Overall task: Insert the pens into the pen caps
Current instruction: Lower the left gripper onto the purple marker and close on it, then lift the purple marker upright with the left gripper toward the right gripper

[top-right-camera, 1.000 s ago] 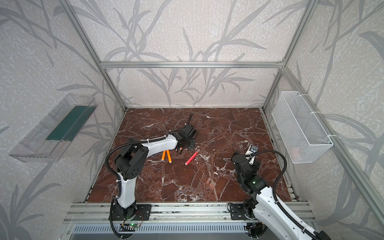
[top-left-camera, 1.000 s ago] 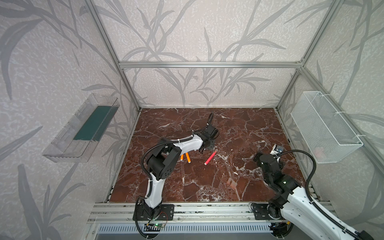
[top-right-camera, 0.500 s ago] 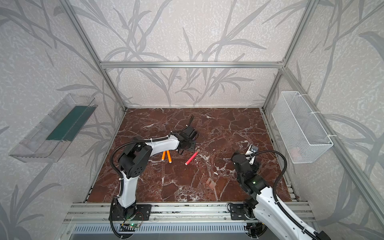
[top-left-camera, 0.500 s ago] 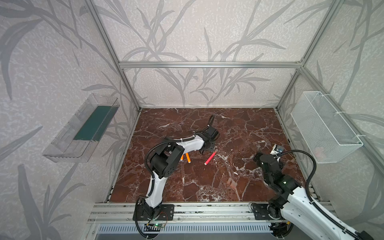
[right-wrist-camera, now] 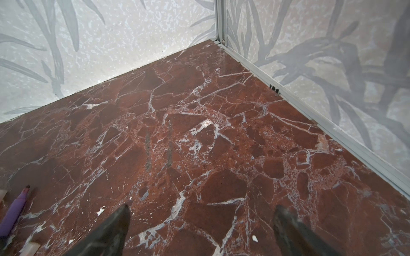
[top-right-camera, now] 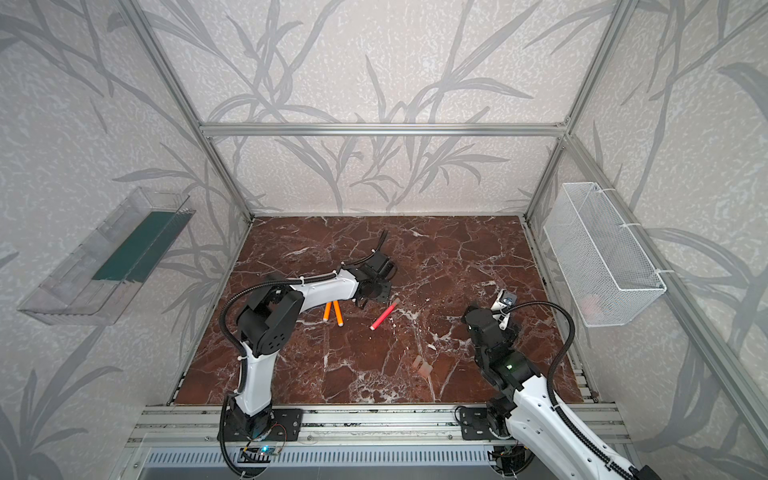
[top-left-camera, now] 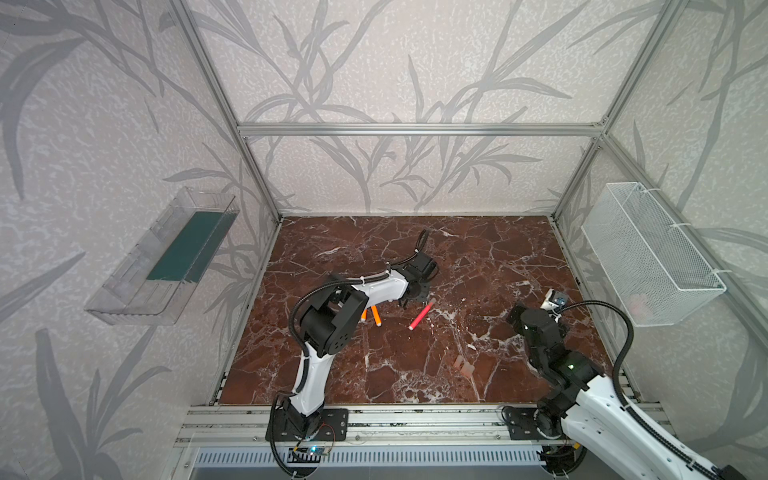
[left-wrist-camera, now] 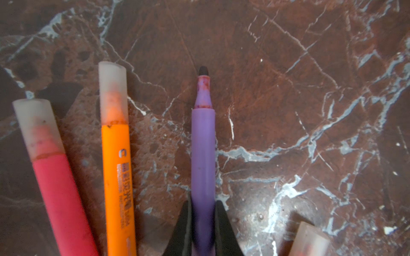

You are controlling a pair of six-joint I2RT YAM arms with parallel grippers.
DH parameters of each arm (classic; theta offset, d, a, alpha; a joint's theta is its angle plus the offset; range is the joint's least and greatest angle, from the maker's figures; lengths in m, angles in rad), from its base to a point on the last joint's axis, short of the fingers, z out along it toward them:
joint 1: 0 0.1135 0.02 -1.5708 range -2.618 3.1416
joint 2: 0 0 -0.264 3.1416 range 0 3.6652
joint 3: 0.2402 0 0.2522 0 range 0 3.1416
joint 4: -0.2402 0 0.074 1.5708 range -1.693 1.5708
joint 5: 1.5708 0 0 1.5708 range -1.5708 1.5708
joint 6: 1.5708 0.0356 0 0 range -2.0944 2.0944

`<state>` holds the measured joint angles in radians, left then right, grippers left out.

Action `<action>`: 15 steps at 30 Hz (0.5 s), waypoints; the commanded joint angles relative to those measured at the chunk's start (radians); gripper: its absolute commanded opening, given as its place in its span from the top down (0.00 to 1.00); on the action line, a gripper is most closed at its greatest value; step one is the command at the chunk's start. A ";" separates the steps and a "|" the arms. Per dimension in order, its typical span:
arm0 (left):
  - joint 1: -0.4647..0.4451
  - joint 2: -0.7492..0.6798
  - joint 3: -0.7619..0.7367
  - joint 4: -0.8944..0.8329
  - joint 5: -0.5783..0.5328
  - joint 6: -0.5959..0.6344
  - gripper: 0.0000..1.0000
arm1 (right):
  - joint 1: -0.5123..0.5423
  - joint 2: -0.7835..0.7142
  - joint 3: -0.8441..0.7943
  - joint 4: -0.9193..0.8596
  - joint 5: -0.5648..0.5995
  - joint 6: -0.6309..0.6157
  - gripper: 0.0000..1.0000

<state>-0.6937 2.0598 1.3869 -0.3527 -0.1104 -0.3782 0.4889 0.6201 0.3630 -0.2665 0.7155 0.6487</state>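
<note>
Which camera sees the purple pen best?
Left wrist view: the purple pen fills the middle, bare tip clear, held by the left gripper. The right wrist view catches only its tip end. In both top views that gripper hides it.

a red-brown marble tabletop [top-left-camera: 478, 249] spreads beneath the left gripper [left-wrist-camera: 203, 201] and the right gripper [right-wrist-camera: 203, 208], a green-lined clear wall bin [top-left-camera: 124, 291] hangs well out past the left one, and a white wire basket [top-left-camera: 648, 257] hangs near the right one.

I see white shells on my left arm [top-left-camera: 316, 374] and right arm [top-left-camera: 602, 399], black joints, ribbed black cables [top-left-camera: 629, 338] looping off each, a green light [top-left-camera: 571, 366] on the right one.
</note>
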 commanded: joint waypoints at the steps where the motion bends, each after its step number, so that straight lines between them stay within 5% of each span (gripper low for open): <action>1: -0.001 -0.087 -0.030 -0.012 0.037 0.004 0.97 | -0.006 -0.048 0.020 -0.023 -0.092 -0.038 0.05; 11: -0.059 -0.437 -0.272 0.213 0.153 0.064 1.00 | 0.015 -0.034 0.051 0.254 -0.686 0.088 0.10; 15: -0.131 -0.534 -0.369 0.316 0.146 0.106 1.00 | 0.079 0.066 0.064 0.422 -0.786 0.144 0.13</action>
<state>-0.7853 1.5669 1.0740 -0.1318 0.0162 -0.3241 0.5293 0.6399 0.3931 -0.0097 0.0868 0.7334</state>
